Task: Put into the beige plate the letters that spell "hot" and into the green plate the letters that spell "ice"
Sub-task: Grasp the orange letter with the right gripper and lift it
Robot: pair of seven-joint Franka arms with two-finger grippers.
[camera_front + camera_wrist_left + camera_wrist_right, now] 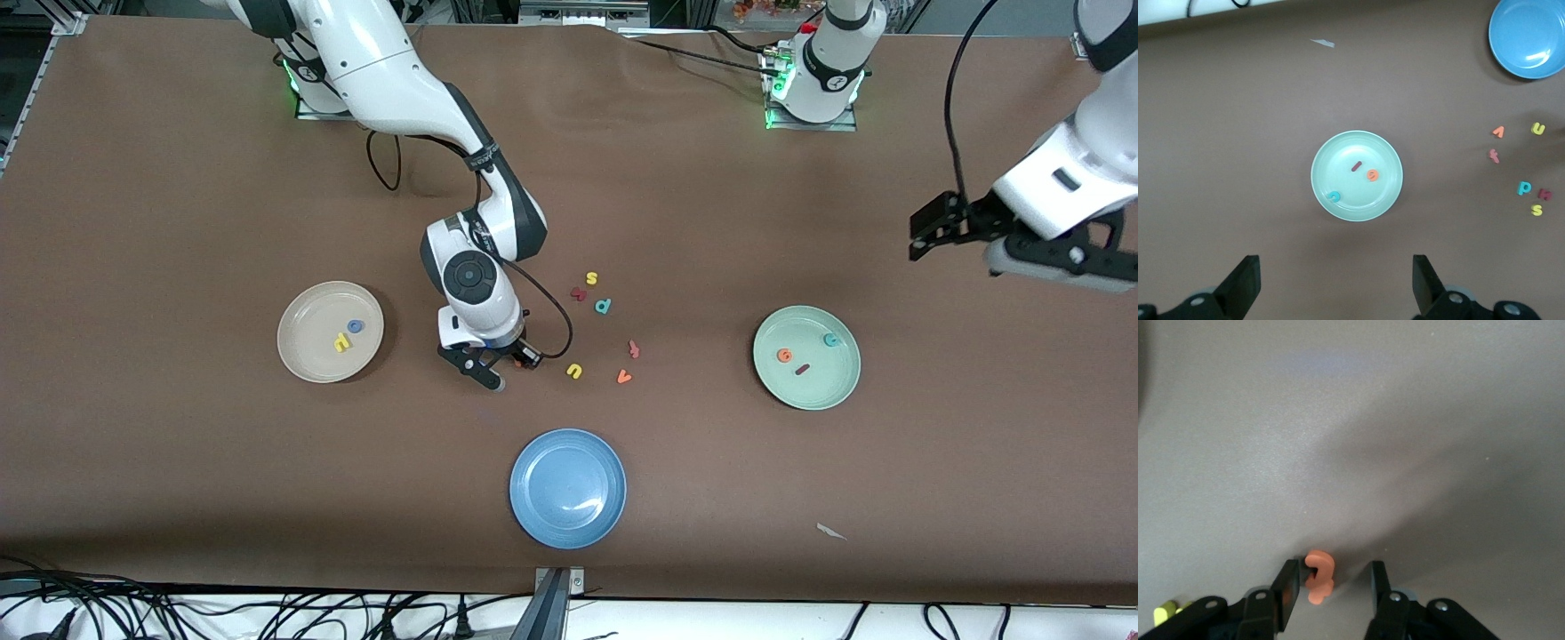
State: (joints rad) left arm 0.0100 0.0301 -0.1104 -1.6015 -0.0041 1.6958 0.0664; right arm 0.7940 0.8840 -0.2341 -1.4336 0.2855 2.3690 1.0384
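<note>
Front view: the right gripper is down at the brown table, between the round cream-beige plate and a loose scatter of foam letters. That plate holds the yellow foam "h" and the blue ring-shaped "o". The pale mint-green plate, toward the left arm's end, holds the orange "e", the dark red bar-like "i" and the teal "c". A round blue plate sits nearer the front edge, with bare table all round it. The left gripper moves through the air near the table's end.

Left wrist view: its fingers stand wide apart, holding nothing, above the green plate; the scatter lies well apart, by the blue plate.

Right wrist view: the partly open fingers flank the small orange foam "t" (one touches it, the other stands off it), with open table all round.
</note>
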